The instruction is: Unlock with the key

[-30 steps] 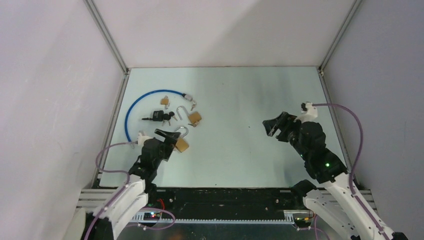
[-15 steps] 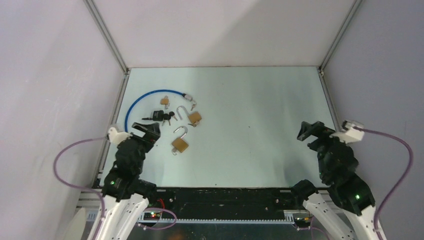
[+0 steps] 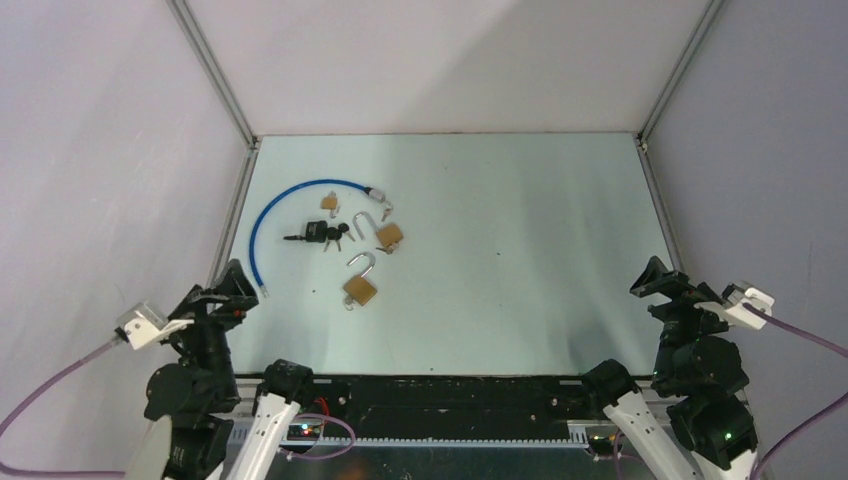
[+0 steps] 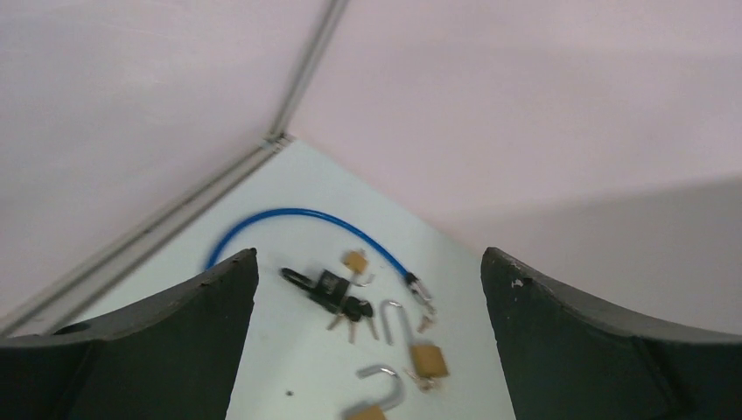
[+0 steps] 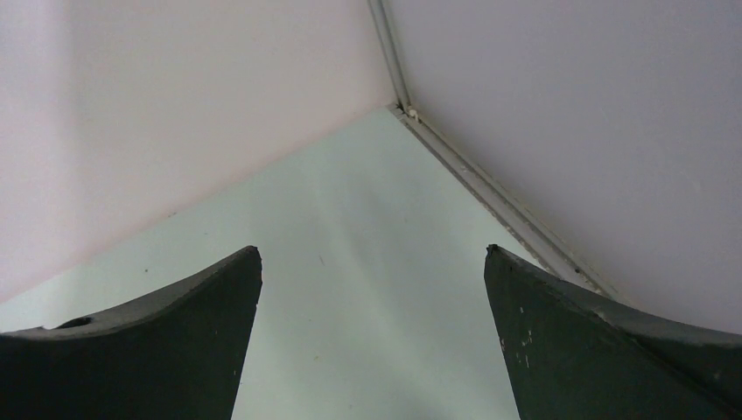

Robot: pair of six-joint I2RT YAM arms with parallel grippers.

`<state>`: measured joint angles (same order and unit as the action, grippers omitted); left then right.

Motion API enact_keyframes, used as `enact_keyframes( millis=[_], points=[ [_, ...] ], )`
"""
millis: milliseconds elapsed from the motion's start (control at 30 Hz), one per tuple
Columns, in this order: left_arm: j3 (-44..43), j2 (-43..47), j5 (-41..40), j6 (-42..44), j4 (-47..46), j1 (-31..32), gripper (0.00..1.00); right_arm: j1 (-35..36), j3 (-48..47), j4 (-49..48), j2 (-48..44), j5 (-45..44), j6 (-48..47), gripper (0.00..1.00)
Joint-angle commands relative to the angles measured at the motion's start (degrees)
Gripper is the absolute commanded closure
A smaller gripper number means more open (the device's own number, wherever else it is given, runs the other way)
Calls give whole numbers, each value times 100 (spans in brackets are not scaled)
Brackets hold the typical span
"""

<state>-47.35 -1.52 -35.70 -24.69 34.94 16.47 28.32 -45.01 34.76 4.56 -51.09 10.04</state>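
Three brass padlocks lie left of centre on the table: a large one [image 3: 362, 289] with its shackle open, a middle one [image 3: 389, 236] with its shackle open, and a small one [image 3: 329, 202]. A black lock with a bunch of keys [image 3: 318, 235] lies beside them, inside the curve of a blue cable [image 3: 262, 215]. My left gripper [image 3: 228, 288] is open and empty at the near left corner, well apart from them. Its wrist view shows the keys [image 4: 350, 306], the cable [image 4: 289, 213] and the middle padlock [image 4: 429, 359] ahead. My right gripper [image 3: 668, 283] is open and empty at the near right.
Grey walls with metal corner rails [image 3: 213, 70] enclose the table on three sides. The right wrist view shows only bare table [image 5: 367, 289] and the right wall rail [image 5: 490, 192] between the open fingers [image 5: 560, 332].
Both arms have pulled back toward the near edge. The left gripper moved from beside the large padlock to the near left corner; the right moved from mid-right to the near right corner.
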Motion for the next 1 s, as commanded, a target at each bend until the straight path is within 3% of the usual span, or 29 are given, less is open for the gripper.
enact_keyframes(
  millis=[0, 167, 333, 967],
  points=[
    [238, 615, -811, 826, 84, -47, 0, -4, 381, -493, -508, -436, -297, 1],
    [877, 1360, -1277, 829, -69, -45, 0, 7, 835, -875, -946, -182, -542, 1],
    [1258, 1434, -1405, 674, -103, -43, 0, 7, 863, -933, -1000, -227, -597, 0],
    [1425, 1447, -1713, 734, -92, -54, 0, 24, 888, -968, -1001, -339, -655, 1]
  ],
)
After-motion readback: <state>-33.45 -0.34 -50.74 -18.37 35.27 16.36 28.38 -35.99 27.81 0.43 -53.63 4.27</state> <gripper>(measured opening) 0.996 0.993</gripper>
